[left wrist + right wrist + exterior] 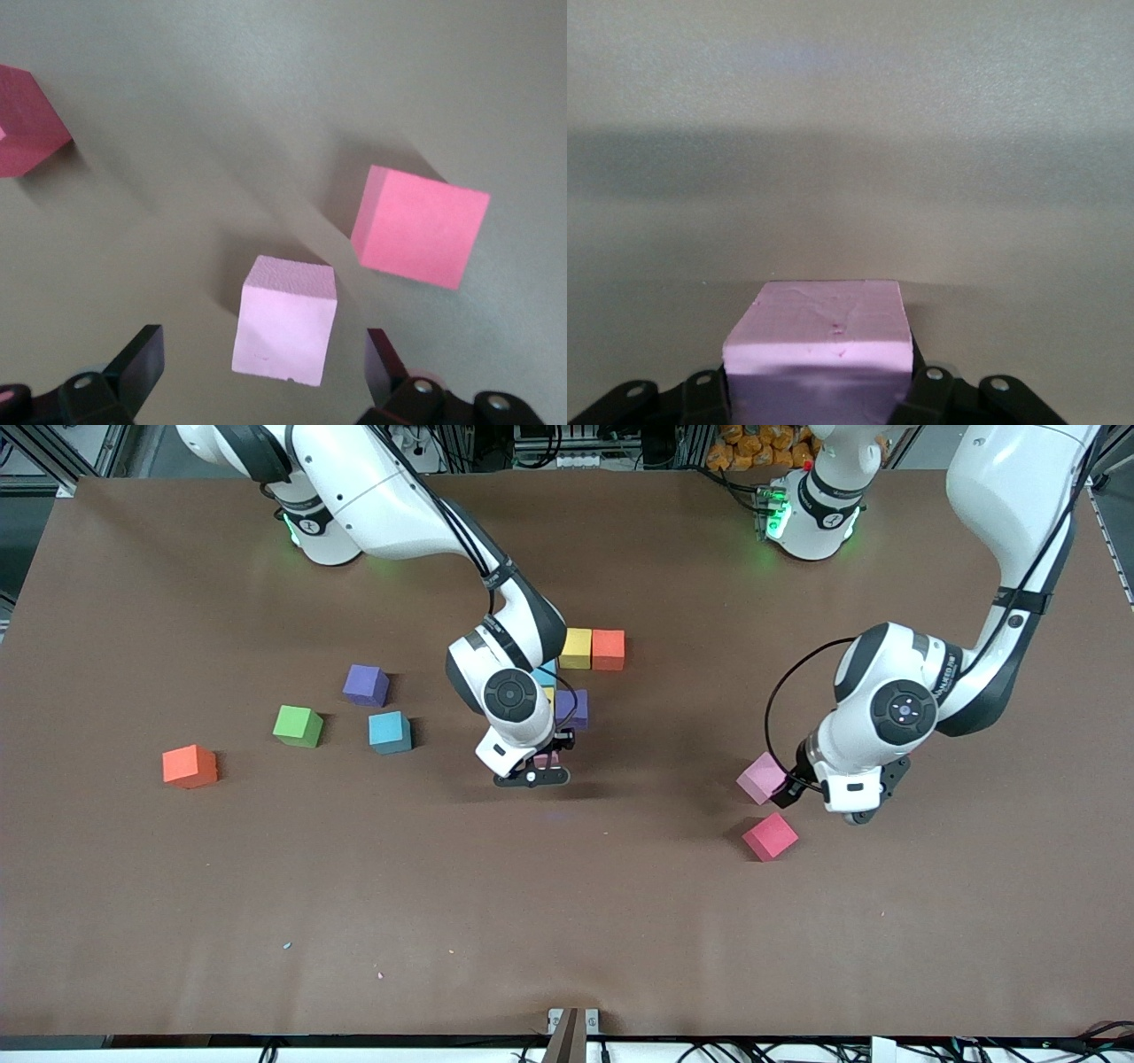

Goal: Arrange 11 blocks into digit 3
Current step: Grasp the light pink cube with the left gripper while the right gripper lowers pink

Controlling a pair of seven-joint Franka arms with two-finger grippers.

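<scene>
My right gripper (537,771) (819,394) is shut on a pale pink block (547,760) (824,332), low over the table by a purple block (574,708). That purple block belongs to a cluster with a yellow block (576,647), an orange-red block (608,649) and a blue block (545,673), which the right arm partly hides. My left gripper (788,790) (264,354) is open, its fingers well above another pale pink block (762,777) (285,320) without touching it. A deeper pink block (770,836) (418,227) lies beside it.
Toward the right arm's end of the table lie loose blocks: purple (366,685), green (298,725), blue (390,732) and orange (190,766). A dark pink-red block (27,119) shows at the edge of the left wrist view.
</scene>
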